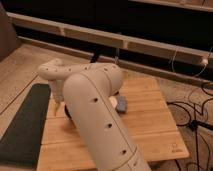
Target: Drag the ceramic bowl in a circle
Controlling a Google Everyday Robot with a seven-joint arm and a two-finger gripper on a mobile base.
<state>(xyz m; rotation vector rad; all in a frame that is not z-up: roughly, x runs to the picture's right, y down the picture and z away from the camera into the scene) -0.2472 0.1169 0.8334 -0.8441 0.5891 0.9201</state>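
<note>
My white arm (pixel 95 115) fills the middle of the camera view and covers the middle part of the wooden table (pixel 150 125). Its wrist bends left and then down, so my gripper (pixel 60 106) hangs over the table's left part, close to the surface. A dark sliver of the ceramic bowl (pixel 67 113) shows just beside the gripper at the arm's left edge. The rest of the bowl is hidden behind the arm, and I cannot tell whether the gripper touches it.
A flat blue pad (pixel 121 104) lies on the table right of the arm. A dark mat (pixel 22 127) runs along the table's left side. Cables (pixel 192 107) trail on the floor at the right. A low ledge (pixel 125 42) runs behind.
</note>
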